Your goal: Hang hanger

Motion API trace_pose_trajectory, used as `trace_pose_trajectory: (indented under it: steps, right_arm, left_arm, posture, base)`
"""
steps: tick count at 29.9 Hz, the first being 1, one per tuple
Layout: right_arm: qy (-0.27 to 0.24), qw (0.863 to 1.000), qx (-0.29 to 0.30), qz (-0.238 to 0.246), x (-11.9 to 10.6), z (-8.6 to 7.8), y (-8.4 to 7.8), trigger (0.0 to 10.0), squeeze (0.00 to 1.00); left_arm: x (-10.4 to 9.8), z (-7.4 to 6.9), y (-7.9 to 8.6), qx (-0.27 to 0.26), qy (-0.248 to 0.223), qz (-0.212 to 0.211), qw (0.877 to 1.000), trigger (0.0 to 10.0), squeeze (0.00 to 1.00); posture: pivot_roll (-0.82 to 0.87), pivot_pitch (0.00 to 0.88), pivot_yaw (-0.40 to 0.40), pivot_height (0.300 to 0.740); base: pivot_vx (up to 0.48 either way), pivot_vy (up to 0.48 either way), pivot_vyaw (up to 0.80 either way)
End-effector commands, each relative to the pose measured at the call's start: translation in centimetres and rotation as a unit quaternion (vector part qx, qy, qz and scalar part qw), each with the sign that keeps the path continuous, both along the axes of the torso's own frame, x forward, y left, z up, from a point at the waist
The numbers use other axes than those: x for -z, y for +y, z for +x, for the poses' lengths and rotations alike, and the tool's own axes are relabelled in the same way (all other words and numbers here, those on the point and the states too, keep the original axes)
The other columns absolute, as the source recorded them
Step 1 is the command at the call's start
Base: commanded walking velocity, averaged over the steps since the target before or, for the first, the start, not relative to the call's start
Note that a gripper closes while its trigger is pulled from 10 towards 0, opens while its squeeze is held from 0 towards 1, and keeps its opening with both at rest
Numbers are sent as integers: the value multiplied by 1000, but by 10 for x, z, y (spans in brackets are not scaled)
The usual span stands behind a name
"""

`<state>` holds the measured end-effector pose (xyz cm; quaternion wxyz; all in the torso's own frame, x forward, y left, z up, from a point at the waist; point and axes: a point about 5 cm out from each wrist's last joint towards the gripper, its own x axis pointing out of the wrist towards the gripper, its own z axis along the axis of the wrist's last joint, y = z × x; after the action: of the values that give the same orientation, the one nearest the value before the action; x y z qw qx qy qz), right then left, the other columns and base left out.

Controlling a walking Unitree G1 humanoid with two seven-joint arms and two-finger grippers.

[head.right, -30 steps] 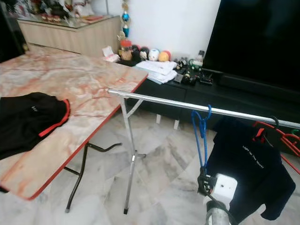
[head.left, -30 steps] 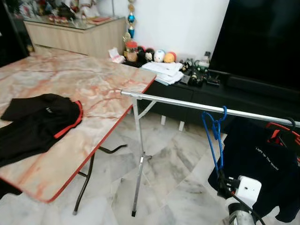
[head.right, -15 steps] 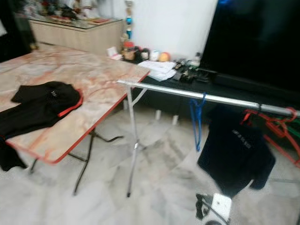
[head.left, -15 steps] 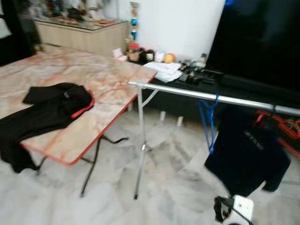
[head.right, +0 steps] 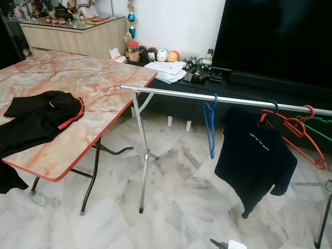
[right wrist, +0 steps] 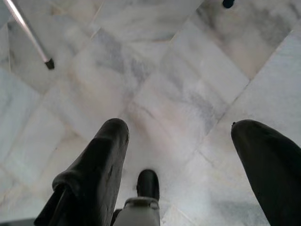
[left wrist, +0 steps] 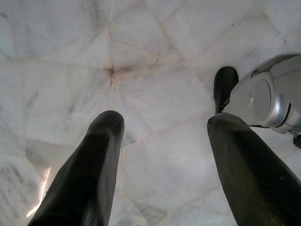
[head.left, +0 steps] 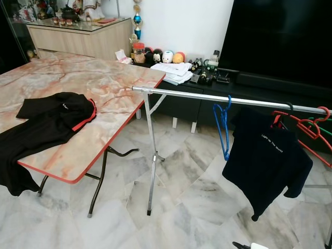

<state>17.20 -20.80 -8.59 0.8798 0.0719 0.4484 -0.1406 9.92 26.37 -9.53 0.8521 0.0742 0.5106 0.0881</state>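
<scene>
A blue hanger (head.left: 224,129) hangs empty by its hook on the silver rail (head.left: 197,96) of a clothes rack. Beside it on the rail hangs a dark T-shirt (head.left: 267,161), then a red hanger (head.left: 307,130). A black shirt with red trim (head.left: 49,122) lies flat on the marble table (head.left: 109,85). My right gripper (right wrist: 181,165) points down at the floor, open, nothing between its fingers (right wrist: 96,174). My left gripper (left wrist: 164,160) also hangs over the floor, open and empty.
The rack's upright pole (head.left: 151,155) stands just off the table's red-edged corner. A low black TV unit (head.left: 207,98) with toys and papers runs along the back wall. A wooden sideboard (head.left: 83,36) is at the back left. My foot (left wrist: 263,99) is on the marble floor.
The view has pulled back from the rack. My right gripper, which was up by the blue hanger's lower end, has dropped low. The blue hanger stays on the rail.
</scene>
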Motion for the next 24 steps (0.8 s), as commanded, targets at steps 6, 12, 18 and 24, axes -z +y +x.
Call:
trace_pose_trajectory:
  steps: [6,12,18,24]
  right_arm:
    - [45,996,-74,-7,11,-23,8,10000,0]
    - [28,994,-106,-20,10,-24,10,10000,0]
    - [29,995,-97,-25,10,-26,2,10000,0]
    - [44,998,-46,-24,11,-35,-14,10000,0]
  left_arm:
    - [2,12,-17,15,-15,-3,1000,10000,0]
    - [0,34,-35,26,-36,-13,999,10000,0]
    - [-1,39,-41,29,-41,-19,999,10000,0]
    - [0,38,-45,29,-45,-25,998,10000,0]
  posture:
    - [134,0,-7,740]
    - [115,0,-8,740]
    - [116,0,-19,740]
    - [119,0,-28,740]
  base:
    - [0,0,0]
    - [0,0,0]
    - [0,0,0]
    - [0,0,0]
